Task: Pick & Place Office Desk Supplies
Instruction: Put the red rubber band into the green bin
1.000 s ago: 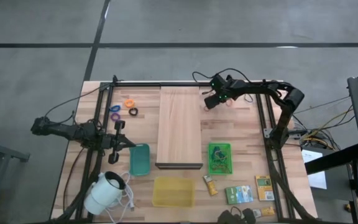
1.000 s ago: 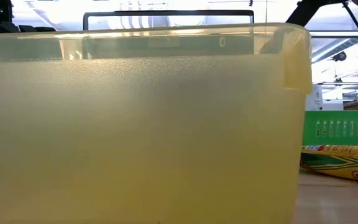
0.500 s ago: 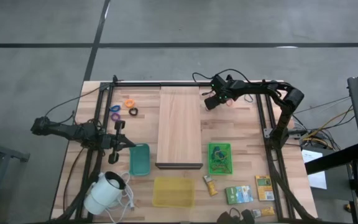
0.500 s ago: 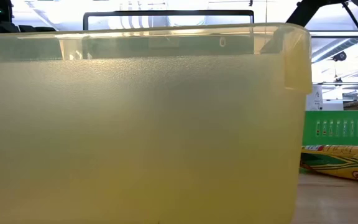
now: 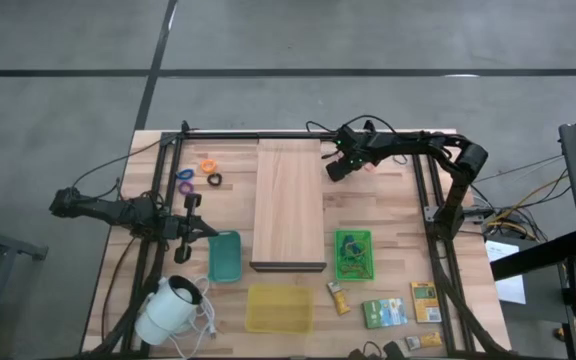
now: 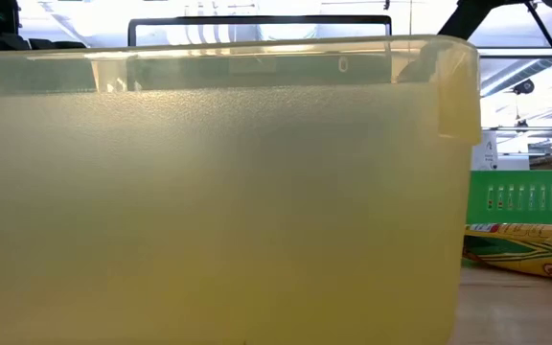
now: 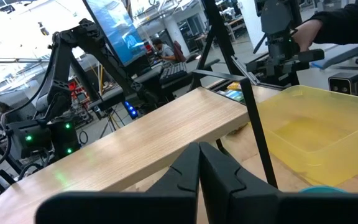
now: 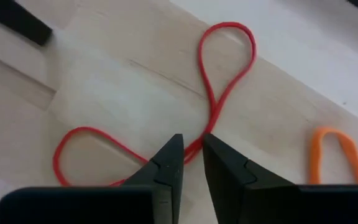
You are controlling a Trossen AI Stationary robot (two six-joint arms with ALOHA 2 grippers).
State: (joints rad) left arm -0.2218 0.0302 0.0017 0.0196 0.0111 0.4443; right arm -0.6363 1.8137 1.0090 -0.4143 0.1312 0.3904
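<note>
No writing is legible on the packets at the table's near edge. The right end effector reaches low beside the wooden board, fingers closing around the red rubber band, an orange band nearby. The left end effector waits clenched, empty, by the teal tray.

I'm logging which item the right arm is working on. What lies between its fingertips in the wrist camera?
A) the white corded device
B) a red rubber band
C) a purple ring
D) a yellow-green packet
B: in the right wrist view the right gripper has its nearly closed fingertips on either side of the red rubber band, twisted into a figure-eight on the table.
</note>
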